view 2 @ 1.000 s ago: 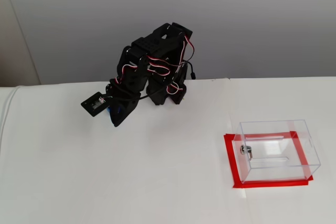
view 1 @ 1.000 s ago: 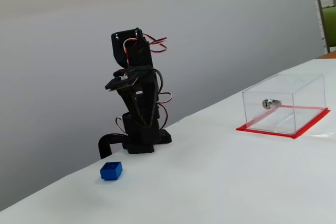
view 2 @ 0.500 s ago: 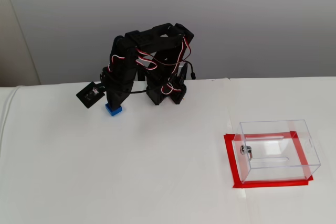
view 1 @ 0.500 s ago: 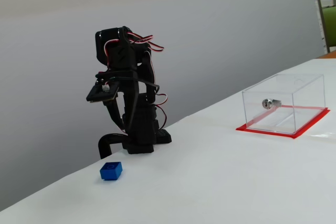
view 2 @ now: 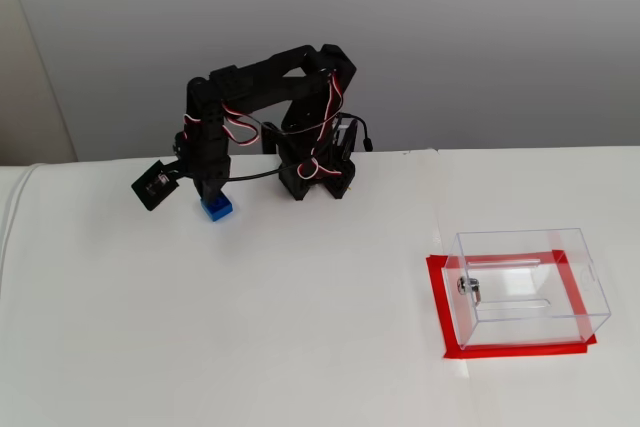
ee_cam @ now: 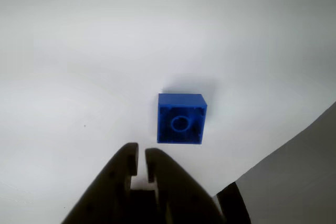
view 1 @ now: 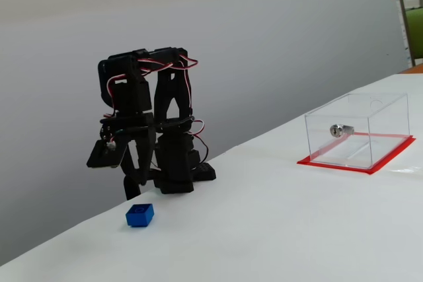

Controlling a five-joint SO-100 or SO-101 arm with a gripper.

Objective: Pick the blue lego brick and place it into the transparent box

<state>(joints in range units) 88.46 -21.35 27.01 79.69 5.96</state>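
Note:
The blue lego brick [ee_cam: 181, 118] lies hollow side up on the white table, just ahead and right of my gripper [ee_cam: 142, 153]. The two dark fingers stand almost together with only a thin slit and nothing between them. In both fixed views the gripper [view 1: 140, 177] [view 2: 211, 192] points down, hanging a little above and behind the brick [view 1: 140, 214] [view 2: 217, 208] without touching it. The transparent box [view 1: 357, 130] [view 2: 525, 282] stands far off to the right on its red mat [view 2: 440, 307], with a silver lock fitting [view 1: 340, 130] in its wall.
The arm's black base [view 1: 175, 176] [view 2: 315, 172] is fixed at the table's back edge, close to the brick. A grey wall [view 1: 264, 44] runs behind that edge. The table edge shows at the lower right in the wrist view [ee_cam: 273, 156].
The arm has unfolded and swung out from over its base toward the brick. The gripper came down and now points at the table just behind the brick. Brick and box have not moved.

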